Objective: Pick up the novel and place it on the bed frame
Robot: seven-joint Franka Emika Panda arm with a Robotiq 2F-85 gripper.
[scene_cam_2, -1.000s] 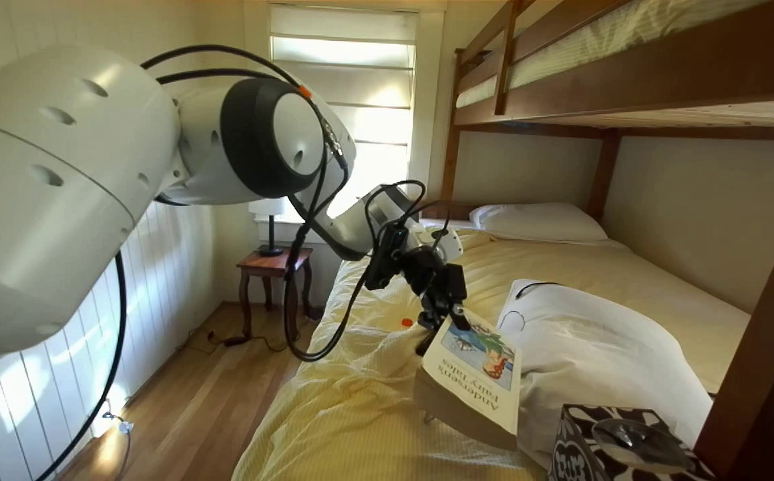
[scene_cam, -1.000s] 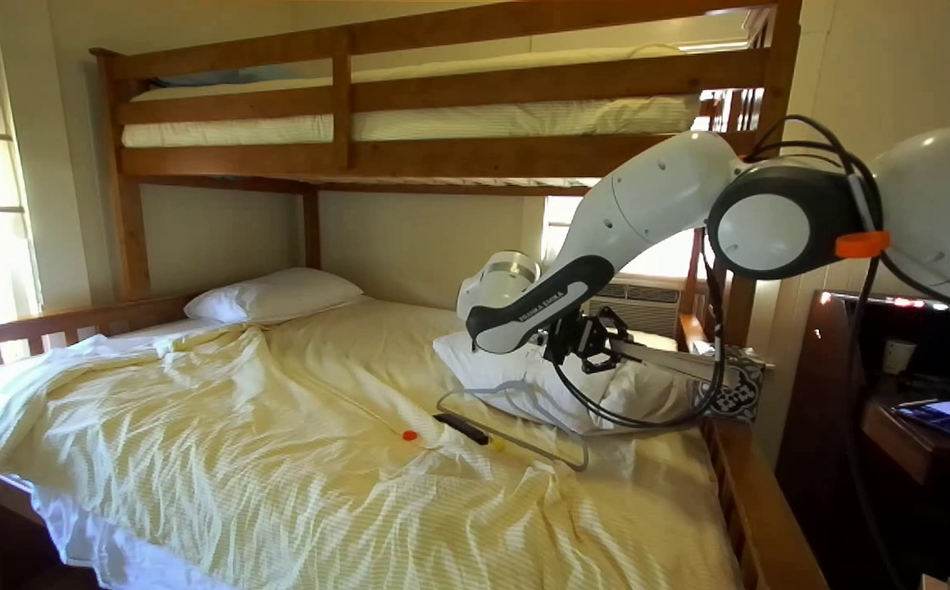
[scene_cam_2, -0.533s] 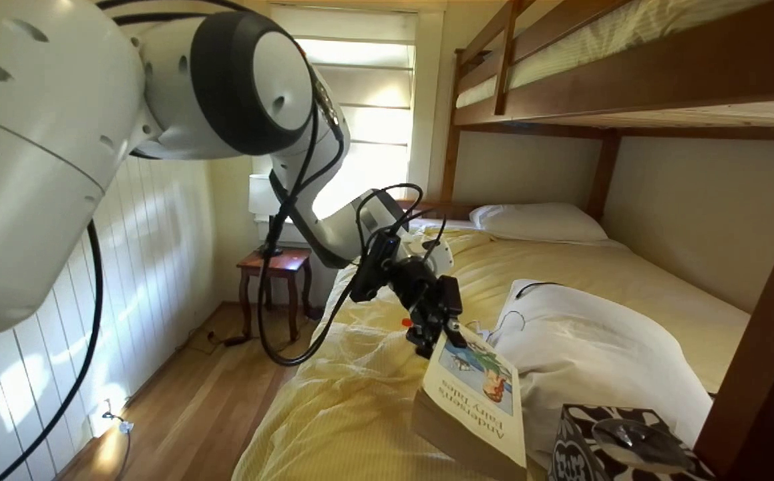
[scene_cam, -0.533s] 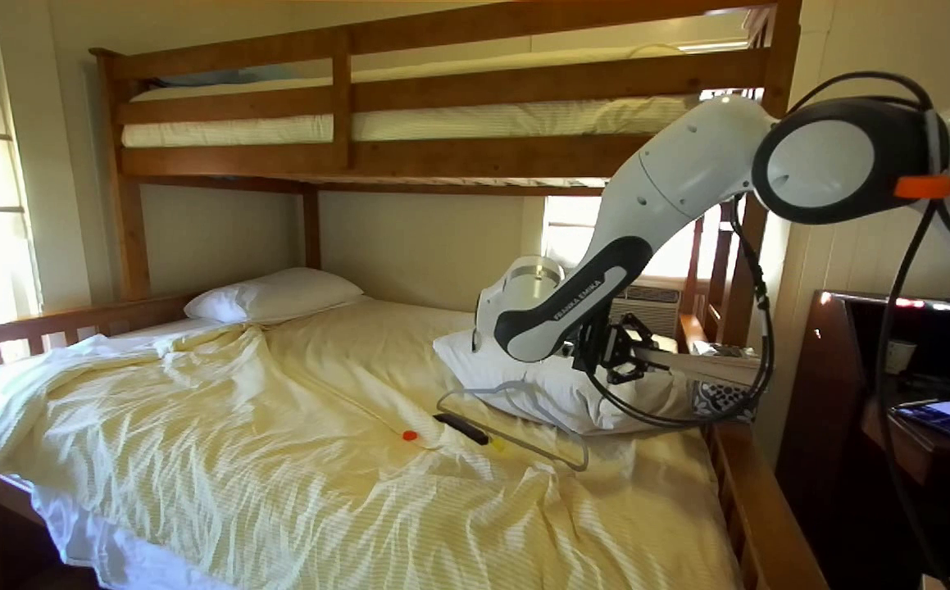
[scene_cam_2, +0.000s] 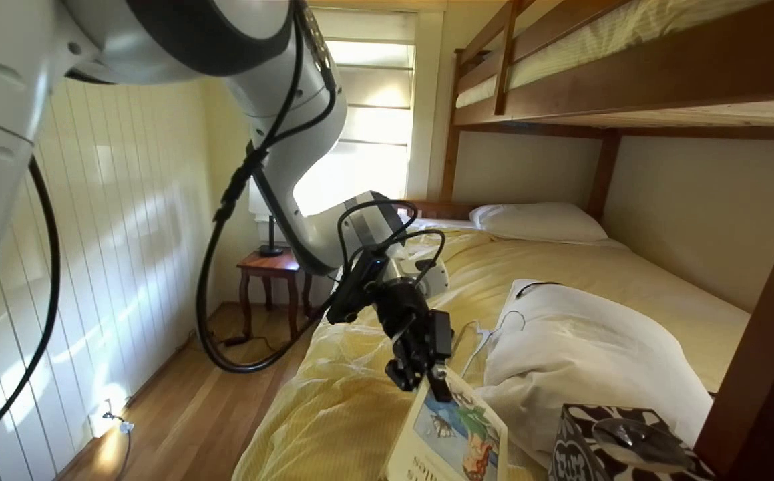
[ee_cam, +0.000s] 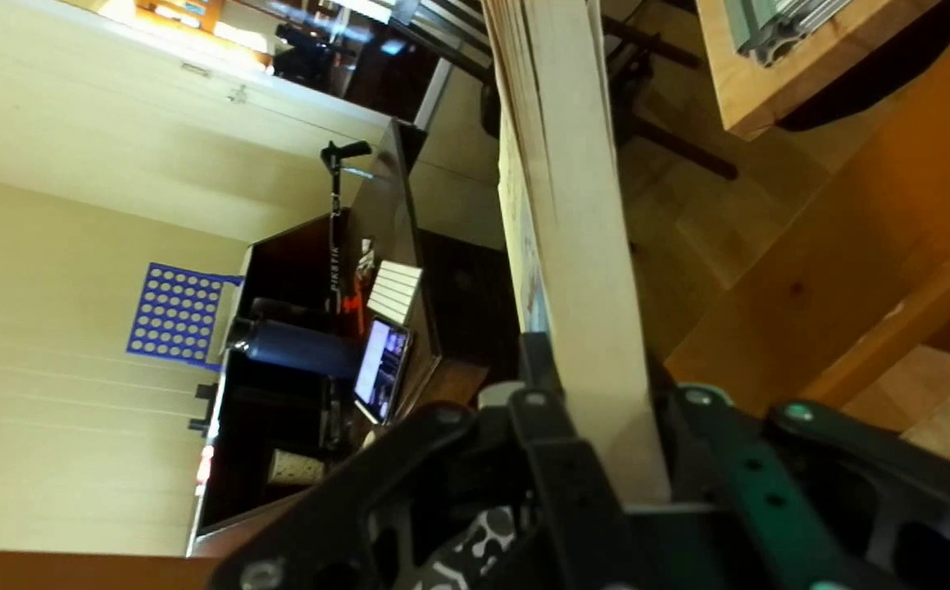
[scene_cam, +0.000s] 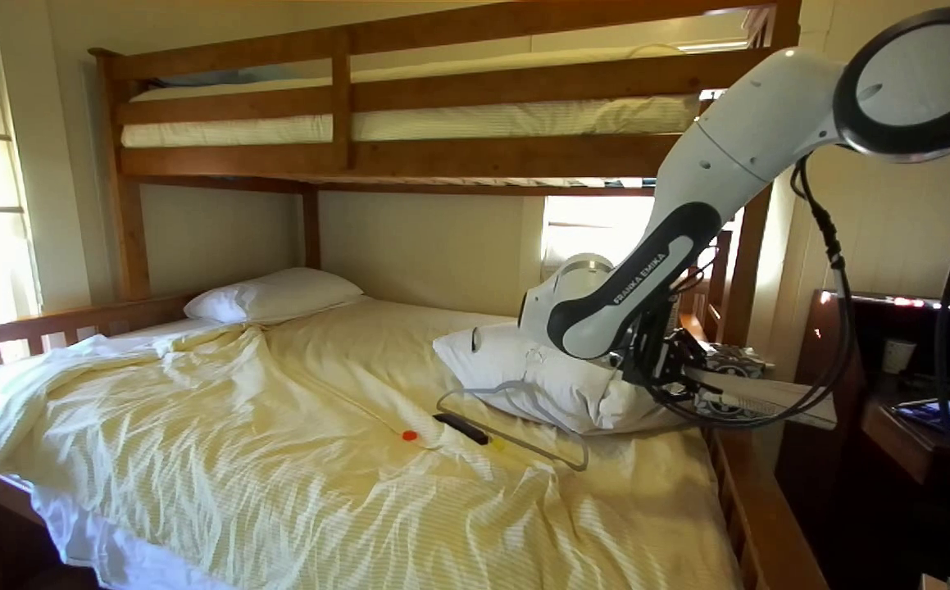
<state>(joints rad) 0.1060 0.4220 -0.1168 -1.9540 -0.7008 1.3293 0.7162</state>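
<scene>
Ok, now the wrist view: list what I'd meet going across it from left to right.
Blue dotted panel → dark blue bottle → phone with its screen lit → novel held in the jaws → bed frame's brown rail.

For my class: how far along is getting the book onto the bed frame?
Done: the book is picked up, clamped in the pincer.
In hand: it juts out, seemingly near the bed frame; contact is unclear.
Left, probably: resting it there, then letting go; the pincer grips it.
</scene>
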